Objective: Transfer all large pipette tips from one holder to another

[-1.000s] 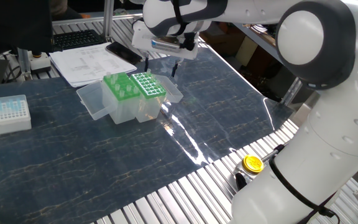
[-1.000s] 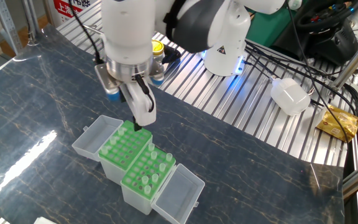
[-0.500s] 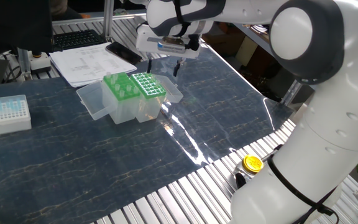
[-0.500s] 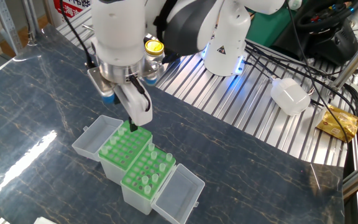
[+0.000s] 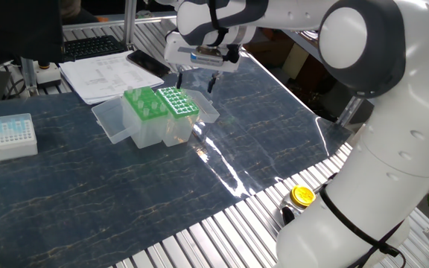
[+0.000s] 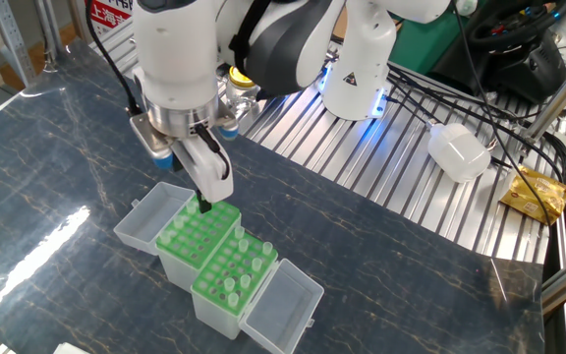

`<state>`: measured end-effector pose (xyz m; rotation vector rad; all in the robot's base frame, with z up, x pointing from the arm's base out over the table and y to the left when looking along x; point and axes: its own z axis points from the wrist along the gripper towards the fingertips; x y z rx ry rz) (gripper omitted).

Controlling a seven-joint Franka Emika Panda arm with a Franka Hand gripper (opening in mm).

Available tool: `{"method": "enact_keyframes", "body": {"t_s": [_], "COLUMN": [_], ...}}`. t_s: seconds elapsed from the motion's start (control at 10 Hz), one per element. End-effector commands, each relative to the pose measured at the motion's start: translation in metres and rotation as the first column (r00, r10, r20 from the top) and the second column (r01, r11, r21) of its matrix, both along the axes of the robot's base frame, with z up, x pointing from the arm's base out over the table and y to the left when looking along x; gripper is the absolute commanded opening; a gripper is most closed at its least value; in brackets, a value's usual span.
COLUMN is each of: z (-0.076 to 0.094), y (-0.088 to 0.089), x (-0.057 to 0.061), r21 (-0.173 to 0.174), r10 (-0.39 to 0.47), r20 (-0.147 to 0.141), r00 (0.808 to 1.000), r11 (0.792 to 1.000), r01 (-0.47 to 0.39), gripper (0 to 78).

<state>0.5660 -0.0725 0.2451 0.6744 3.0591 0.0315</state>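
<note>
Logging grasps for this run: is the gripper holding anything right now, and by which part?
No: the gripper hovers over the green holder, and nothing is discernible between its fingers.

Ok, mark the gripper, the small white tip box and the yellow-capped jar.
gripper [image 6: 204, 204], the other fixed view, midway between its fingers' ends.
small white tip box [image 5: 7, 137], one fixed view, its top face.
yellow-capped jar [image 5: 302, 196], one fixed view, the yellow cap.

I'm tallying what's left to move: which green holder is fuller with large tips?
The near green holder, by the right-hand lid: several large tips stand in it. The far green holder, under the hand, shows only a few.
</note>
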Motion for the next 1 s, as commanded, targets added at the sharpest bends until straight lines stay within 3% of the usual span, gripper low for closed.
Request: {"method": "enact_keyframes", "body": {"t_s": [0.1, 0.3, 0.5, 1.0], "z": [-0.008, -0.012, -0.021, -0.034], "y": [-0.003, -0.005, -0.001, -0.002], "x": [0.003, 0.004, 0.002, 0.0], "r21": [0.019, 0.02, 0.043, 0.039], "r10": [0.011, 0.023, 0.017, 0.034], "r20": [0.016, 0.021, 0.033, 0.049], "r00": [1.0, 1.0, 0.999, 0.998], "r11": [1.0, 1.0, 0.999, 0.999], "r01": [-0.011, -0.023, -0.018, -0.036], "gripper": [77.4, 77.4, 77.4, 77.4]}}
